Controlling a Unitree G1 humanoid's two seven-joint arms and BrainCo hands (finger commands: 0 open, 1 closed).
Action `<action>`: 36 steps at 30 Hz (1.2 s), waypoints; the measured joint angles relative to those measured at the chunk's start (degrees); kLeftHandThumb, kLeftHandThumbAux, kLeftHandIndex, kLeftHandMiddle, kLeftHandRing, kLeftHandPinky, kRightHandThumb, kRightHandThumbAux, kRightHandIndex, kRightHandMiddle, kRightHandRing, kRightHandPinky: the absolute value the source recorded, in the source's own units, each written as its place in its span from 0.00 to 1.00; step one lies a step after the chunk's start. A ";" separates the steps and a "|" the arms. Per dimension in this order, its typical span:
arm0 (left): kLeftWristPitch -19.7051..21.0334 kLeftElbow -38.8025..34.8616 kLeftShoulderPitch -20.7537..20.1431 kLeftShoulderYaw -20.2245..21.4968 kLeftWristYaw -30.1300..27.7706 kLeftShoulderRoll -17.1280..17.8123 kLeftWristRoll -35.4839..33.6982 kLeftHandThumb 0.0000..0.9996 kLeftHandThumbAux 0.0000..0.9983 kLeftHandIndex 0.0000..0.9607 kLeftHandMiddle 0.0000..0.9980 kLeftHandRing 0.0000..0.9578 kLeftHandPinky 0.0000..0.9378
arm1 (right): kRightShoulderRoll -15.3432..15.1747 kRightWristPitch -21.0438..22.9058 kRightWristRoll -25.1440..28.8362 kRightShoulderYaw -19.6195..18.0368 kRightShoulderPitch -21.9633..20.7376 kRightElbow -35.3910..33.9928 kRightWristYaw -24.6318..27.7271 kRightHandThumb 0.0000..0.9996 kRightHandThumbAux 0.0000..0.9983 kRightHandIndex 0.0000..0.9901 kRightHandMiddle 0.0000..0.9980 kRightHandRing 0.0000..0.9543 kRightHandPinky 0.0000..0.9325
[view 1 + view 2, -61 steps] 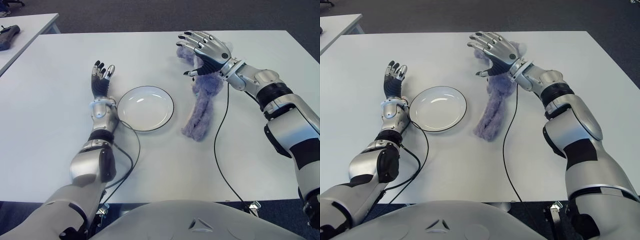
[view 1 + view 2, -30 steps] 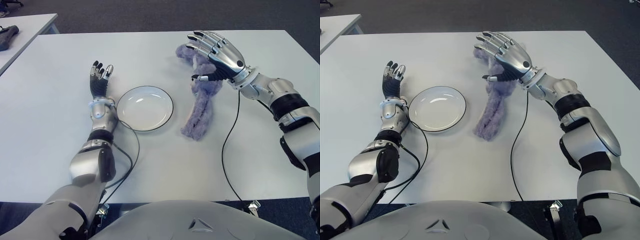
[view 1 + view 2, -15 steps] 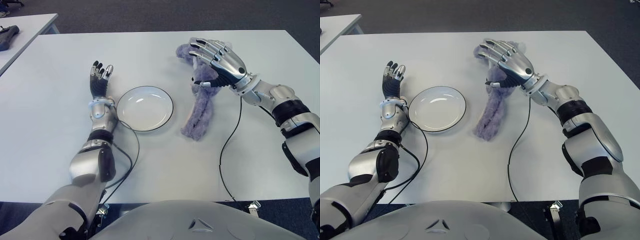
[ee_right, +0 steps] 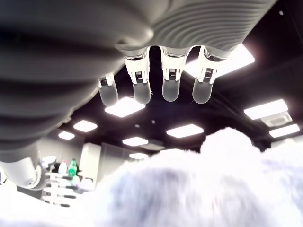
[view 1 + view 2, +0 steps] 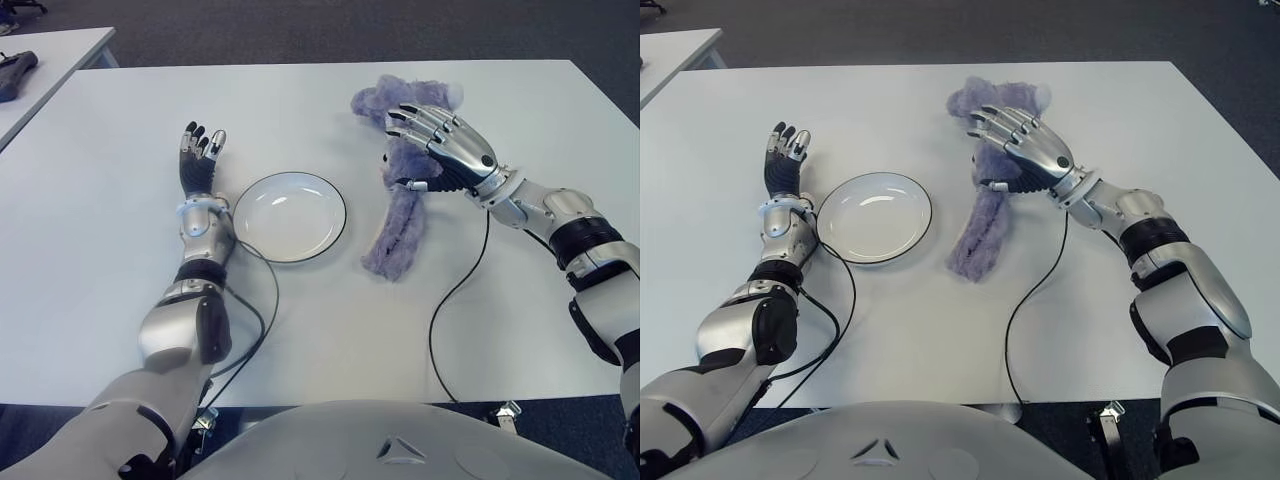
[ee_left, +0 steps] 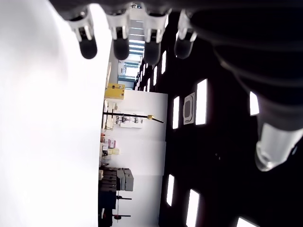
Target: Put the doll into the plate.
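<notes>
Doll (image 5: 398, 228): you see it lying on the table (image 5: 300, 330), right of the plate (image 5: 290, 217).
Right robot hand (image 5: 440, 150): fingers spread above the doll, gripping nothing.
Left robot hand (image 5: 200, 160): open, left of the plate.

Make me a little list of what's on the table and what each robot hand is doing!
doll: purple plush doll, lying on the table to the right of the plate
plate: white plate, nothing in it
right hand: right hand over the doll's upper part, fingers spread, not gripping
left hand: left hand open, left of the plate
table: white table
task: doll not yet in plate
</notes>
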 measured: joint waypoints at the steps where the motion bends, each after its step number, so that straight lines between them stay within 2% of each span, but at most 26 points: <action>1: 0.00 0.00 0.00 0.01 -0.01 0.00 -0.02 0.00 0.57 0.04 0.09 0.05 0.00 | -0.01 0.00 0.00 0.00 0.17 0.00 0.00 0.32 0.50 0.10 0.06 0.03 0.03; 17: 0.00 -0.01 0.00 0.12 -1.57 0.07 -1.14 0.00 0.56 0.04 0.09 0.04 0.00 | 0.34 -0.02 0.10 -0.25 2.96 0.56 -0.25 0.33 0.49 0.14 0.07 0.03 0.00; 36: 0.00 -0.01 0.01 0.18 -1.58 0.19 -1.55 0.00 0.55 0.03 0.09 0.04 0.00 | 2.77 0.07 0.01 -0.99 5.09 0.56 -4.62 0.34 0.49 0.17 0.06 0.02 0.01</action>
